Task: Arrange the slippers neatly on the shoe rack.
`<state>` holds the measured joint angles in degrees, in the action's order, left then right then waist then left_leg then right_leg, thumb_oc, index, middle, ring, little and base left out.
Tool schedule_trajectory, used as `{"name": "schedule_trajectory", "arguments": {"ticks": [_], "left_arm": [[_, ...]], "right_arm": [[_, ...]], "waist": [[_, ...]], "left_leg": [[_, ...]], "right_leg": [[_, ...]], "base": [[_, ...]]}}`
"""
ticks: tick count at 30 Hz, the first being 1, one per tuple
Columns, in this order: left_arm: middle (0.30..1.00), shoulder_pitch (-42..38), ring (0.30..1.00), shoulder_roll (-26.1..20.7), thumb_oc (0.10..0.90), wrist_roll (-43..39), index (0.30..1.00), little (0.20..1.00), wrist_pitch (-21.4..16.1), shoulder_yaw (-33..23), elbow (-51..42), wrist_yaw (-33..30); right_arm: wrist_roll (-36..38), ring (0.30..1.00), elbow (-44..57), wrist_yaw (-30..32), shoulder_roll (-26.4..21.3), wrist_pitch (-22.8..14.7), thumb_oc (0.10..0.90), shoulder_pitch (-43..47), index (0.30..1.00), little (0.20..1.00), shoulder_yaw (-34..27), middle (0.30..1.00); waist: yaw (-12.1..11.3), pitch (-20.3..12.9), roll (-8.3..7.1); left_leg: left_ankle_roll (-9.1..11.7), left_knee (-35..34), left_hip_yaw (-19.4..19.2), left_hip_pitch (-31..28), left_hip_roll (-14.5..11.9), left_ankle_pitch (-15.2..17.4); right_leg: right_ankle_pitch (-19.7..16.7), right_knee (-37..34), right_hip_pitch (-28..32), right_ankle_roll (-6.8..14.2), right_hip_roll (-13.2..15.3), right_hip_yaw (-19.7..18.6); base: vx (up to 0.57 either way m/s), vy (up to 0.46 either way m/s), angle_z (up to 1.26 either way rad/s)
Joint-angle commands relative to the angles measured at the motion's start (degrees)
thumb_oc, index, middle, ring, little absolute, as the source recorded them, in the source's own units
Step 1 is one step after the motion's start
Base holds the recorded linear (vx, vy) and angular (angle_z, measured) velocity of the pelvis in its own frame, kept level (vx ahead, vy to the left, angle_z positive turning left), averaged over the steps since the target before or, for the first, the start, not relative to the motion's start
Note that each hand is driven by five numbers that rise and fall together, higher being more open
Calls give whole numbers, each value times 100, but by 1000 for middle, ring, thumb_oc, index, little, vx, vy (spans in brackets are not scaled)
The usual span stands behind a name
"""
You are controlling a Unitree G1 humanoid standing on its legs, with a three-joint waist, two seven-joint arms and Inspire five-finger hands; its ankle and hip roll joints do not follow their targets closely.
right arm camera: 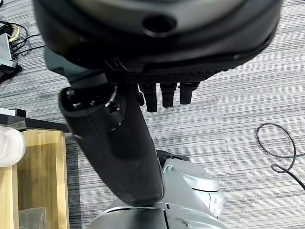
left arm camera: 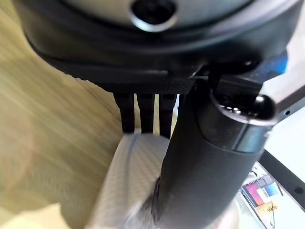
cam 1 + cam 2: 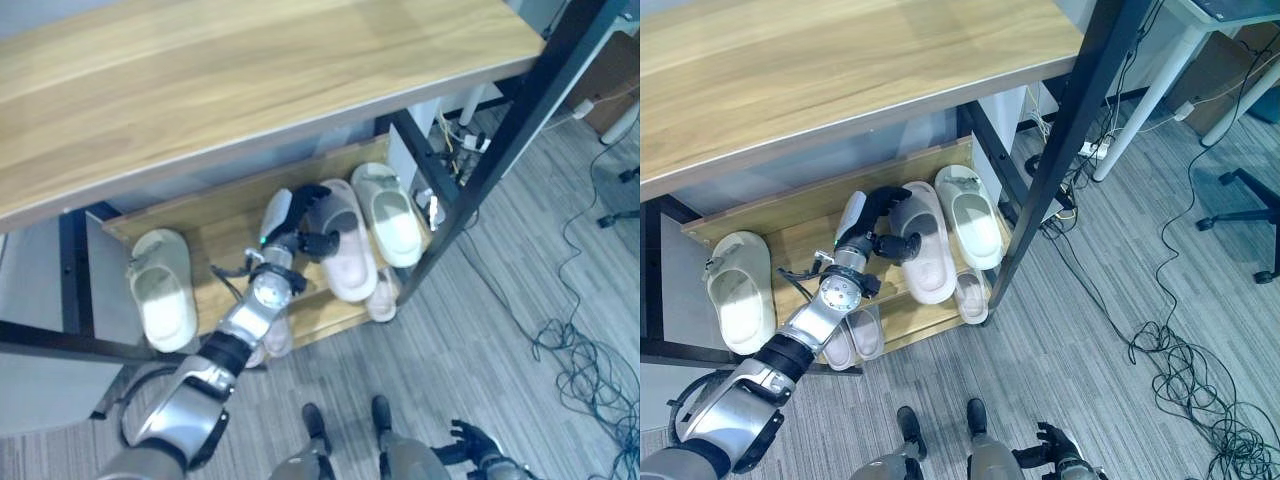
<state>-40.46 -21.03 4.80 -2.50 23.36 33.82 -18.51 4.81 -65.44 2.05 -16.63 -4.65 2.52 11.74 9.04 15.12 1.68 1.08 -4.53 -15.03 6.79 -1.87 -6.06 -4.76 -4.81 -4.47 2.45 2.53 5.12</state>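
**Left hand closes on the pale pink slipper on the lower shelf**

At the left of the left eye view, a pale green foam slipper (image 3: 163, 290) lies alone on the lower wooden shelf of the shoe rack (image 3: 225, 215), its heel towards the bottom of the frame, well apart from the others. Just behind the shelf's front edge, near the robot's forearm, a pair of small pink slippers (image 3: 854, 338) sits on the wood.

At the centre of the frame, the left hand (image 3: 300, 228) reaches in under the rack's broad wooden top board (image 3: 250, 70). Its fingers and thumb are closing round the upper end of a pale pink foam slipper (image 3: 350, 260), which lies lengthwise on the shelf with its lower end short of the shelf's front edge. The left wrist view shows the thumb over the slipper's textured upper while the fingers hook over its far side.

Just to the right, touching or nearly touching the pink one, a second pale green foam slipper (image 3: 390, 212) rests beside the black metal upright (image 3: 500, 150). Another small pink slipper (image 3: 382, 298) pokes out below it.

At the lower right, the right hand (image 3: 472, 440) hangs idle over the floor, fingers loosely relaxed and holding nothing.

The step in hand appears to be taking hold of this pink slipper. The next move probably calls for lifting it off the shelf without nudging its green neighbour.
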Motion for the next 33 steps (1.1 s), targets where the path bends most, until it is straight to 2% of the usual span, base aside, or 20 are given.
{"name": "schedule_trajectory", "arguments": {"ticks": [1,10,15,20,23,27,33], "left_arm": [[300,-658,300,77,400,-77,300,300,-316,-370,175,-162],[300,243,300,277,400,-203,300,300,-314,-806,-672,8],[300,1162,300,484,400,-319,300,300,-338,-1153,-1985,347],[300,1841,300,639,400,-463,300,300,-320,-1297,-2803,663],[300,2468,300,811,400,-718,300,300,-320,-1271,-3464,1021],[300,3026,300,972,400,-1034,300,300,-305,-1179,-3831,1316],[300,3850,300,1093,400,-1457,300,300,-226,-961,-3947,1752]], "right_arm": [[151,900,92,58,-85,-110,800,-211,900,900,195,900],[114,900,1,-25,62,-66,800,-374,900,900,96,900],[95,900,-133,-90,195,-26,800,-435,900,900,-28,900],[81,900,-262,-151,281,3,800,-517,900,900,-120,900],[92,900,-349,-193,335,10,800,-573,900,900,-204,900],[106,900,-443,-228,355,12,800,-608,900,900,-250,900],[134,900,-544,-286,315,-15,800,-635,900,900,-258,900]], "waist": [[-97,-221,-128],[-249,-470,-142],[-391,-705,-170],[-500,-861,-191],[-588,-982,-195],[-662,-1060,-184],[-731,-1149,-149]], "left_leg": [[430,-47,67,-330,-8,318],[415,-47,150,-439,-20,339],[394,-47,189,-564,-37,352],[375,-47,218,-671,-44,357],[358,-47,239,-771,-48,351],[353,-47,260,-841,-59,336],[338,-47,290,-960,-97,311]], "right_leg": [[-588,-19,-211,376,104,-241],[-498,-19,-36,359,87,-152],[-440,-19,142,352,88,-77],[-410,-19,268,341,87,-31],[-377,-19,396,327,83,17],[-351,-19,500,318,88,84],[-296,-19,637,318,69,151]], "base": [[0,0,0],[16,-10,3],[33,-24,7],[36,-25,8],[40,-28,3],[24,-18,4],[27,-22,7]]}}
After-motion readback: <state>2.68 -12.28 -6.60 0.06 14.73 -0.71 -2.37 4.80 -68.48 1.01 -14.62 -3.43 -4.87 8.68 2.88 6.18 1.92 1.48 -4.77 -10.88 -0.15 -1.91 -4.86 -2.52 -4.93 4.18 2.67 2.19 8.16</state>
